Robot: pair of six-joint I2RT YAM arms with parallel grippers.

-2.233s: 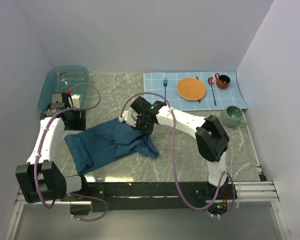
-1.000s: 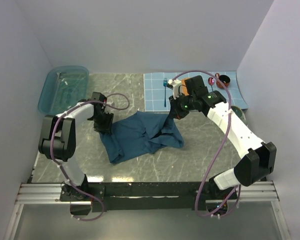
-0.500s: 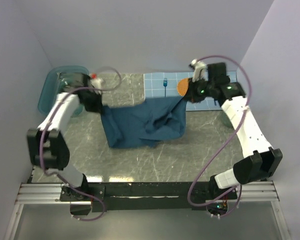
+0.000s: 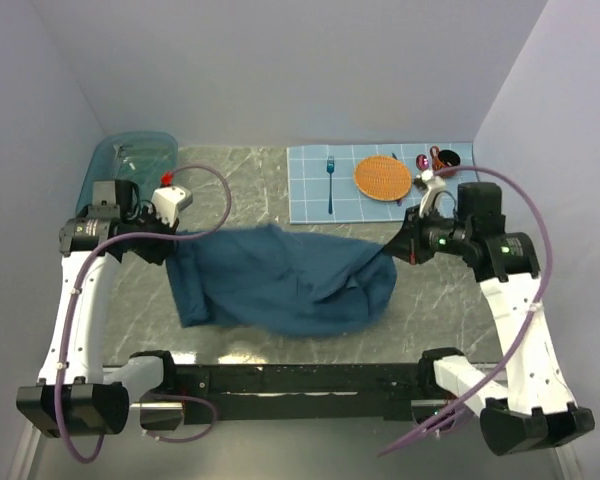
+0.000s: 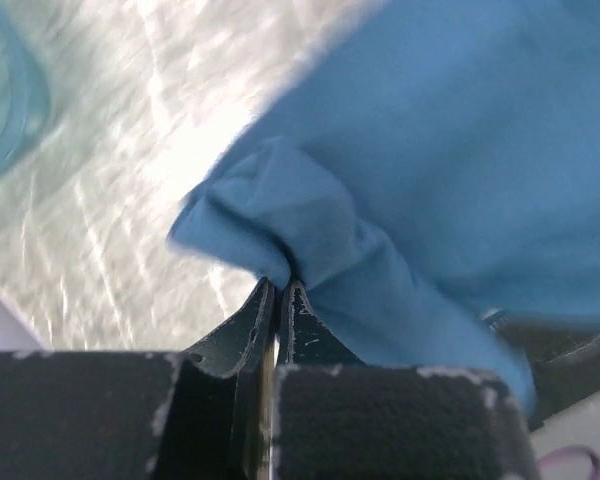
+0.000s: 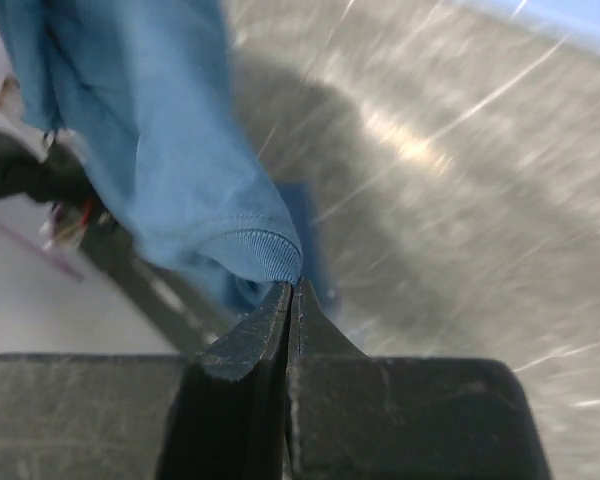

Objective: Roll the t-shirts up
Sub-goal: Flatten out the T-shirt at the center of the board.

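Observation:
A dark teal-blue t-shirt (image 4: 280, 280) hangs stretched between both arms above the marble table, sagging in the middle. My left gripper (image 4: 172, 243) is shut on its left edge; the left wrist view shows a bunched fold of the t-shirt (image 5: 310, 220) pinched at the tips of the left gripper (image 5: 281, 287). My right gripper (image 4: 398, 243) is shut on the right end, where a ribbed hem of the t-shirt (image 6: 265, 255) sits clamped at the tips of the right gripper (image 6: 293, 288).
A see-through teal tub (image 4: 130, 170) stands at the back left, close behind the left arm. A light blue placemat (image 4: 315, 195) at the back right holds a fork (image 4: 331, 180), an orange plate (image 4: 382, 177), a spoon and a cup.
Both arms have risen and moved apart, pulling the t-shirt wider between them. The left gripper closed on the cloth within the last second.

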